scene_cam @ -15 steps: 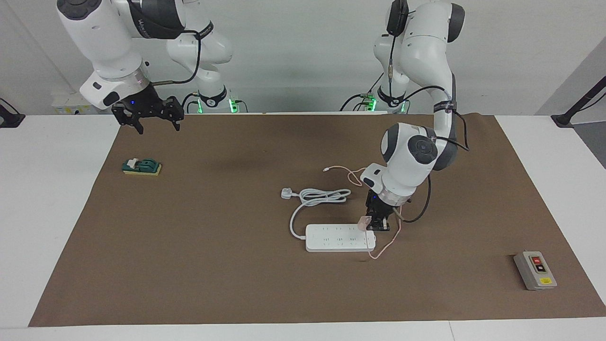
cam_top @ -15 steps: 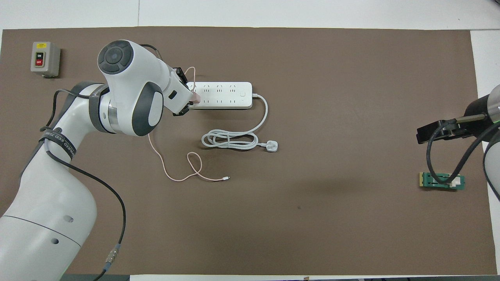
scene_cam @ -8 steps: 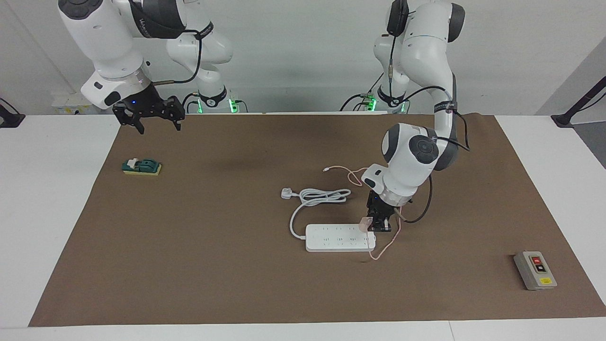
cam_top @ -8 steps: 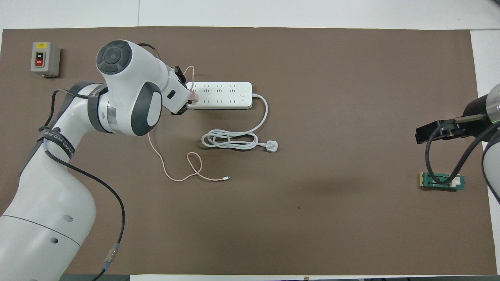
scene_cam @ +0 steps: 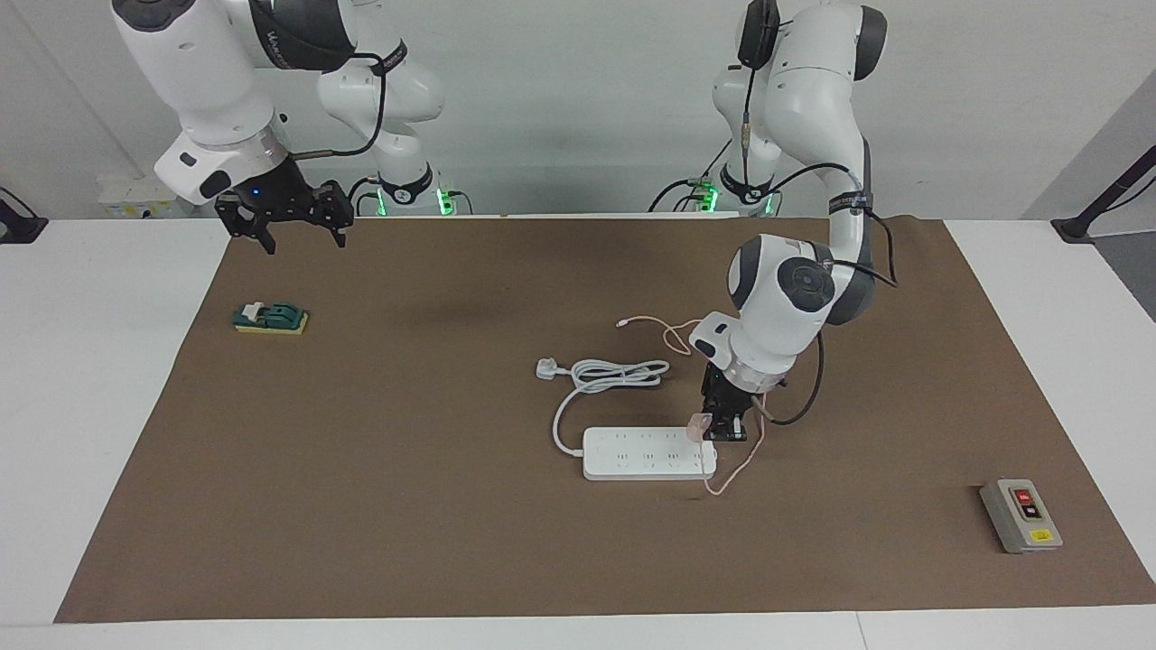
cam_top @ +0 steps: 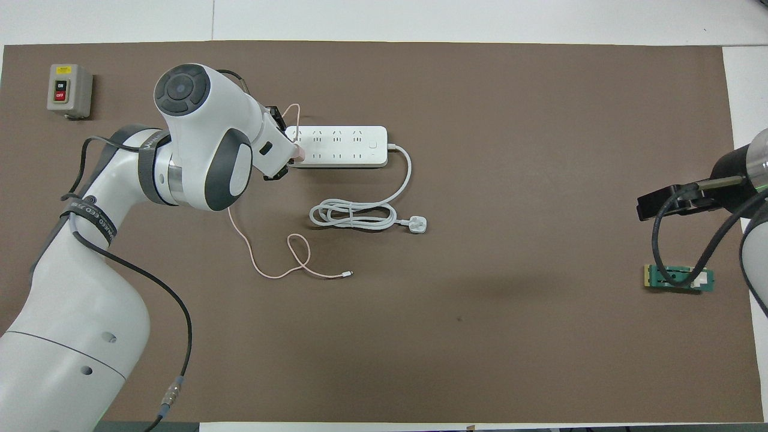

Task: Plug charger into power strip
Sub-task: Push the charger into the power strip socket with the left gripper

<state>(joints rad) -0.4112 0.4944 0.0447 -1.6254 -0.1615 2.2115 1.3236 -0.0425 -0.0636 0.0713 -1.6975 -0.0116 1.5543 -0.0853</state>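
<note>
My left gripper [scene_cam: 715, 428] is shut on the charger [scene_cam: 696, 423], a small pale-pink cube. It holds the cube down on the top of the white power strip [scene_cam: 646, 454], at the strip's end toward the left arm's end of the table. Whether its pins sit in a socket I cannot tell. From above, the left wrist covers most of the left gripper [cam_top: 287, 149], and only the charger [cam_top: 298, 154] peeks out over the power strip [cam_top: 345, 146]. The thin pink cable [cam_top: 270, 273] trails toward the robots. My right gripper [scene_cam: 303, 242] hangs open and empty over the mat's edge at the right arm's end.
The strip's thick white cord and three-pin plug [scene_cam: 546, 368] lie coiled just nearer to the robots than the strip. A grey button box [scene_cam: 1020, 515] sits near the mat's corner at the left arm's end. A green and yellow block [scene_cam: 271, 318] lies under the right gripper [cam_top: 651, 206].
The left wrist has shifted slightly over the strip's end, with the charger still in its grip. The right gripper has barely moved.
</note>
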